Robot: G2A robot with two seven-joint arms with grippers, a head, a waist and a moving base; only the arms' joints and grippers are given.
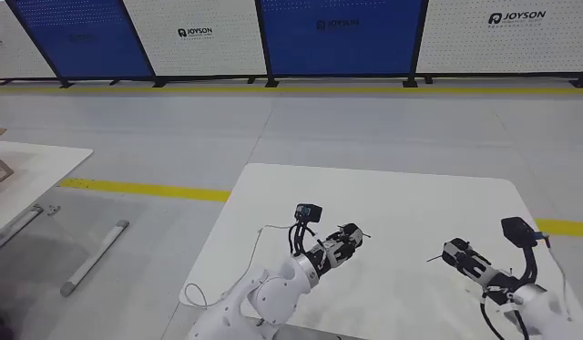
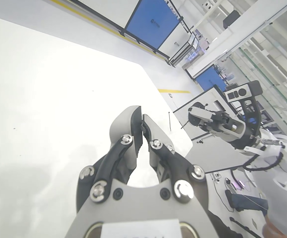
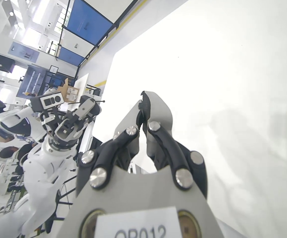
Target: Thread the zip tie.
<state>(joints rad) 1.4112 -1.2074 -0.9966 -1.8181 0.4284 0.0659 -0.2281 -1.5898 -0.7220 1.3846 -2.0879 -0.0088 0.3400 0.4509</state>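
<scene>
Grippers sit low over the near part of the white table (image 1: 410, 190), well apart from each other, with their tips turned toward one another.

Left gripper (image 2: 142, 122): in its own wrist view we see the jaws drawn fully together, the ribbed pads meeting at the tips. From the right wrist view, where it shows farther off (image 3: 91, 105), a thin dark strip (image 3: 102, 102) runs crosswise through its tips and sticks out on both sides, with a small knob at one end. We take it as pinched there. In the top view this gripper (image 1: 355, 234) lies near the table's middle.

Right gripper (image 3: 142, 104): jaws closed as well, with no gap between the pads. In the top view (image 1: 450, 250) the zip tie (image 1: 435, 257) juts from its tips as a fine dark line pointing toward the left gripper, its free end above the table. The left wrist view shows the same gripper (image 2: 191, 115) with the zip tie (image 2: 182, 126) crossing its tips.

Also in the left wrist view, a short dark line (image 2: 169, 121) stands just beside the left fingertips, against the table's edge. We cannot tell whether it lies on the table or belongs to the strip in the left gripper, nor whether the two held pieces are parts of one tie.
</scene>
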